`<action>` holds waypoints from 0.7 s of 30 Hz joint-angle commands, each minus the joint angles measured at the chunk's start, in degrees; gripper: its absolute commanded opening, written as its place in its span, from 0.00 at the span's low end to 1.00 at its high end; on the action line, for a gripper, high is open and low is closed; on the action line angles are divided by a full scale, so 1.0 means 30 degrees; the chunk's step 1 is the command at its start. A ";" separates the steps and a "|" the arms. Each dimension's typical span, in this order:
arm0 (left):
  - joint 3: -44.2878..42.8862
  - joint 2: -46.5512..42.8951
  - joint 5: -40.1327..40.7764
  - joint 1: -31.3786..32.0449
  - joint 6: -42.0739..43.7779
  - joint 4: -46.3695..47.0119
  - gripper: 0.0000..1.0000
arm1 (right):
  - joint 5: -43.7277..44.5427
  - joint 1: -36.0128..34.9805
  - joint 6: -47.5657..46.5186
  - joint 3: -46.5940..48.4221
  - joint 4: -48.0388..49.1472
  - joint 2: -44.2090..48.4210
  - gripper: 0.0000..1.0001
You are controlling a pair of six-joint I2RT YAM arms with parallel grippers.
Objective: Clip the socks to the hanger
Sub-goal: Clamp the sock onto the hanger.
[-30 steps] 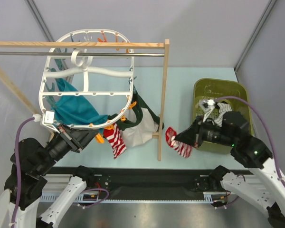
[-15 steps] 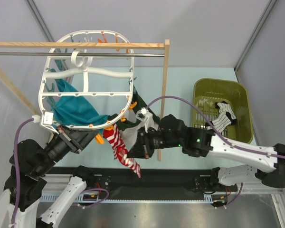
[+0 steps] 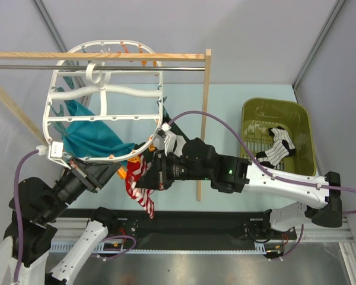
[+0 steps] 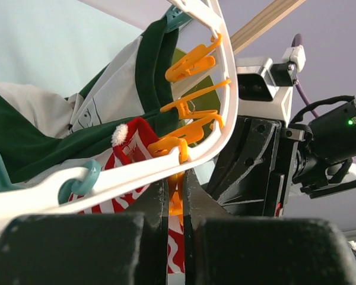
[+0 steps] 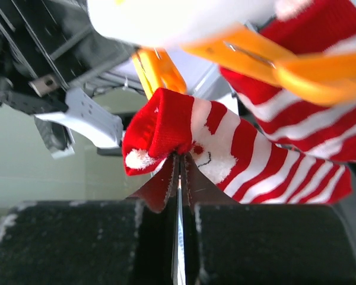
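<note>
pale blue table (image 3: 243, 101) under grey walls carries a wooden rack with a metal rod (image 3: 205, 119). from the rod hangs a large white plastic oval hanger (image 3: 107, 89), tipped toward the left jaws. the left jaws are closed on the tail of a small orange clip (image 4: 175, 205) at the hanger's near rim. just right of them, the right jaws are pinched shut on one end of a red-and-white striped sock (image 5: 184, 133), right beneath that rim, and the rest of it dangles below them. another red-and-white sock (image 5: 308, 119) sits in a second orange clip (image 5: 285, 68) just above the right jaws. a teal cloth (image 3: 92, 138) and a dark green-and-white garment (image 4: 65, 113) hang from the hanger beyond the left jaws. well to the right of both jaws, a white sock with thin black stripes (image 3: 277, 148) lies in an olive green plastic basket (image 3: 305, 127).
</note>
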State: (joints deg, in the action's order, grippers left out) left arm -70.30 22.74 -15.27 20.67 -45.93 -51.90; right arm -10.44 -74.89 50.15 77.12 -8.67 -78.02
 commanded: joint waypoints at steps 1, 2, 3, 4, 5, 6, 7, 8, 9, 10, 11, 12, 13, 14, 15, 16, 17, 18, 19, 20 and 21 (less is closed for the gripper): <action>-0.0267 -0.0081 -0.0009 0.0055 0.0194 0.0600 0.00 | 0.0578 -0.0114 0.0217 0.1362 0.0283 -0.0535 0.00; -0.0383 -0.0052 -0.0038 0.0055 0.0194 0.0572 0.00 | 0.0549 -0.0143 0.0217 0.1421 0.0194 -0.0711 0.00; -0.0471 -0.0051 0.0020 0.0055 0.0194 0.0571 0.00 | 0.0520 -0.0114 0.0246 0.1392 0.0222 -0.0771 0.00; -0.0530 0.0007 0.0050 0.0084 0.0223 0.0542 0.00 | 0.0491 -0.0143 0.0217 0.1421 0.0252 -0.0800 0.00; -0.0589 0.0007 0.0108 0.0084 0.0281 0.0397 0.00 | 0.0433 -0.0114 0.0188 0.1422 0.0252 -0.0801 0.00; -0.0763 0.0007 0.0167 0.0055 0.0281 0.0337 0.00 | 0.0490 -0.0114 0.0158 0.1363 0.0194 -0.0801 0.00; -0.0852 0.0007 0.0283 0.0055 0.0339 0.0221 0.00 | 0.0520 -0.0143 0.0100 0.1276 0.0106 -0.0714 0.00; -0.0882 0.0036 0.0313 0.0084 0.0369 0.0133 0.00 | 0.0723 -0.0172 0.0041 0.1159 -0.0039 -0.0655 0.00; -0.0998 0.0065 0.0372 0.0084 0.0398 0.0045 0.00 | 0.0841 -0.0230 -0.0046 0.1071 -0.0186 -0.0451 0.00; -0.0999 0.0066 0.0401 0.0084 0.0399 0.0044 0.00 | 0.0929 -0.0231 -0.0105 0.0780 -0.0274 -0.0362 0.00; -0.0970 0.0066 0.0344 0.0084 0.0399 0.0073 0.00 | 0.1046 -0.0231 -0.0106 0.0632 -0.0391 -0.0245 0.00; -0.0912 0.0066 0.0314 0.0055 0.0399 0.0073 0.00 | 0.1105 -0.0260 -0.0106 0.0485 -0.0421 -0.0186 0.00; -0.0882 0.0066 0.0256 0.0084 0.0399 0.0073 0.00 | 0.1106 -0.0231 -0.0048 0.0397 -0.0422 -0.0185 0.00; -0.0766 0.0066 0.0255 0.0055 0.0399 0.0160 0.00 | 0.1135 -0.0231 0.0011 0.0367 -0.0364 -0.0214 0.00; -0.0736 0.0066 0.0255 0.0084 0.0312 0.0248 0.00 | 0.1048 -0.0231 0.0070 0.0367 -0.0247 -0.0273 0.00; -0.0707 0.0008 0.0197 0.0084 0.0311 0.0307 0.00 | 0.1047 -0.0260 0.0070 0.0396 -0.0217 -0.0360 0.00; -0.0619 0.0007 0.0196 0.0055 0.0282 0.0337 0.00 | 0.1163 -0.0289 0.0041 0.0628 -0.0391 -0.0448 0.00; -0.0618 -0.0022 0.0196 0.0055 0.0281 0.0337 0.00 | 0.1135 -0.0261 -0.0017 0.0688 -0.0508 -0.0594 0.00; -0.0647 -0.0022 0.0225 0.0084 0.0281 0.0308 0.00 | 0.1106 -0.0260 -0.0076 0.0776 -0.0539 -0.0769 0.00; -0.0735 0.0036 0.0197 0.0084 0.0252 0.0337 0.00 | 0.1048 -0.0260 -0.0076 0.0893 -0.0510 -0.0829 0.00; -0.0794 0.0036 0.0196 0.0084 0.0339 0.0308 0.00 | 0.1018 -0.0260 -0.0134 0.0981 -0.0568 -0.0917 0.00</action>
State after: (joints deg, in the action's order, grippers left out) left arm -71.59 22.74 -14.79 20.67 -44.97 -52.88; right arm -7.92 -75.26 50.46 78.37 -10.15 -80.01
